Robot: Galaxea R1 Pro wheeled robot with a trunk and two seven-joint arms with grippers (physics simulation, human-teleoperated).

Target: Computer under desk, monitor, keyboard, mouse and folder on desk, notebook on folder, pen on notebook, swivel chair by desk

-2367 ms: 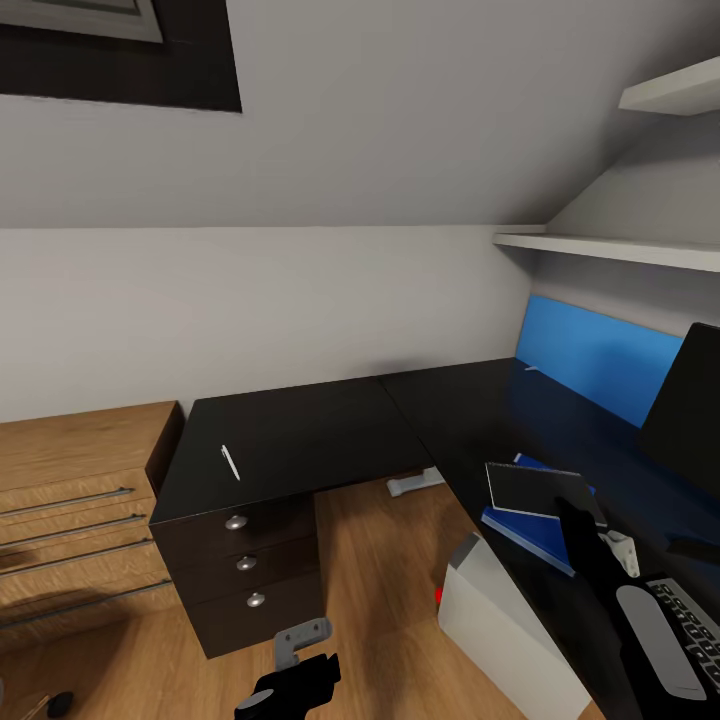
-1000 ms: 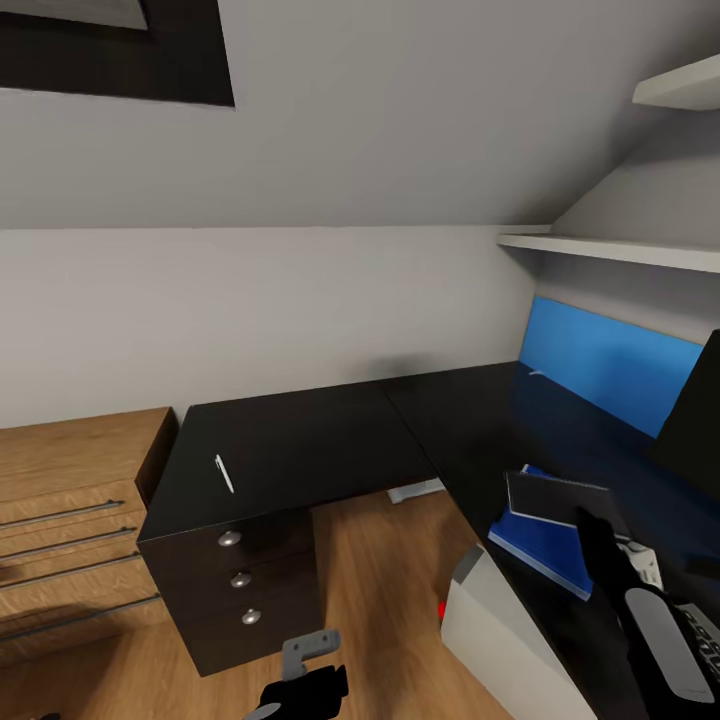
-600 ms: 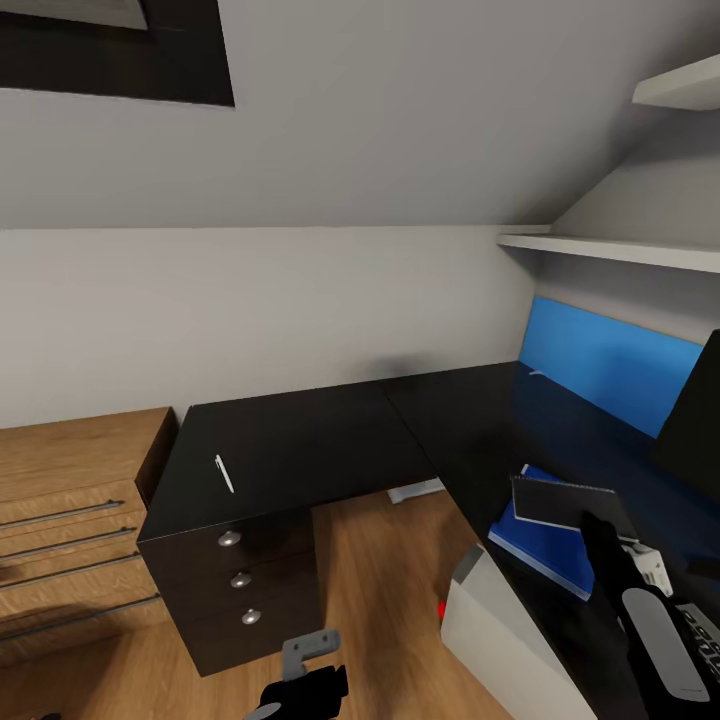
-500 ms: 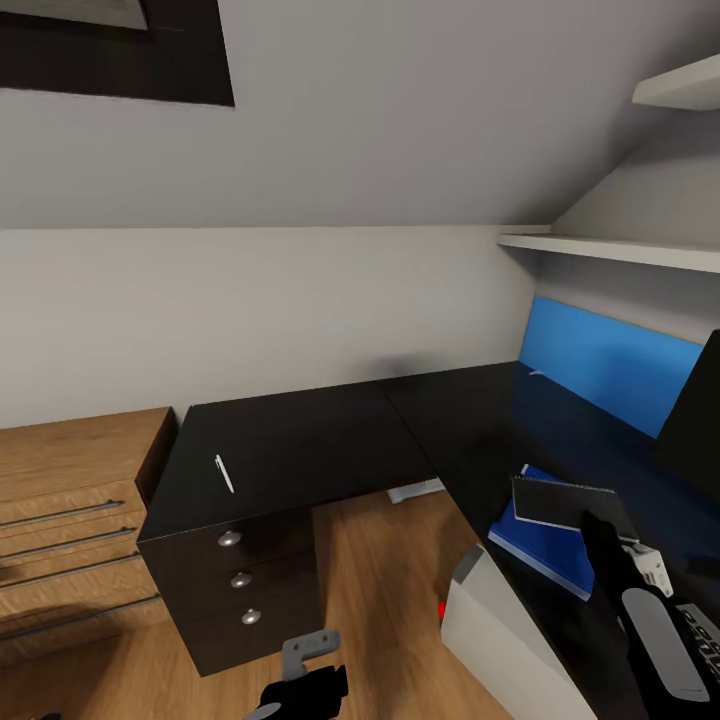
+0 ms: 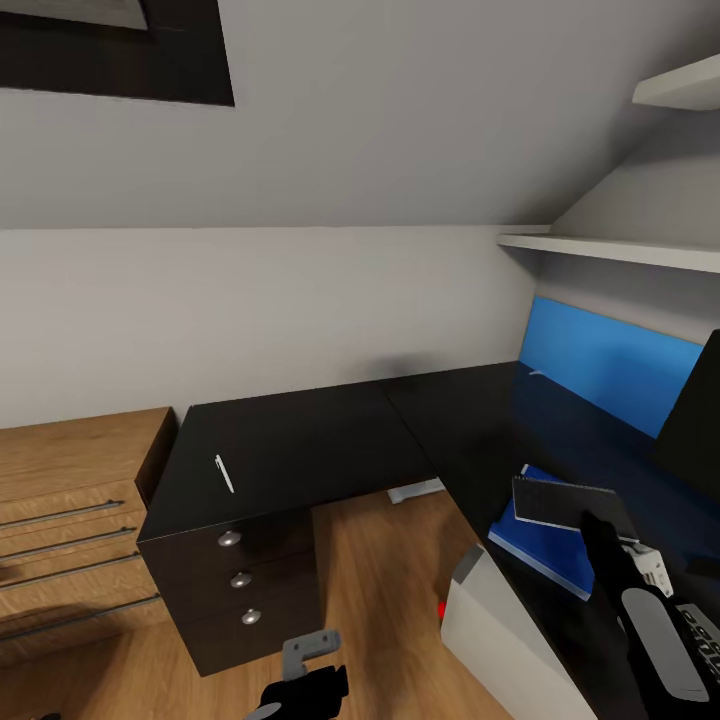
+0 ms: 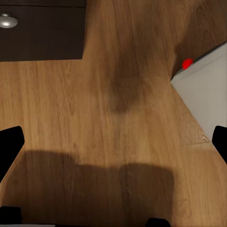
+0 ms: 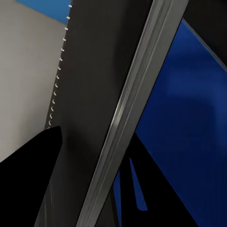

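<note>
My right claw (image 5: 607, 535) grips the notebook (image 5: 568, 503), a dark spiral-bound slab held tilted over the flat blue folder (image 5: 545, 546) near the counter's (image 5: 300, 445) front edge. The thin white pen (image 5: 225, 473) lies near the counter's left edge, its long axis running front to back. My left claw (image 5: 300, 688) hangs low over the wood-grain floor (image 6: 94, 123), fingers spread wide.

The right arm (image 5: 640, 610) is reaching forward and slightly up, its black forearm ending at a white wrist block. The right gripper (image 7: 90, 156) is pinching the notebook (image 5: 570, 503) between its dark fingers (image 7: 28, 161). The left gripper (image 5: 300, 680) is hanging low, its fingertips (image 6: 9, 146) spread wide with nothing between them.
</note>
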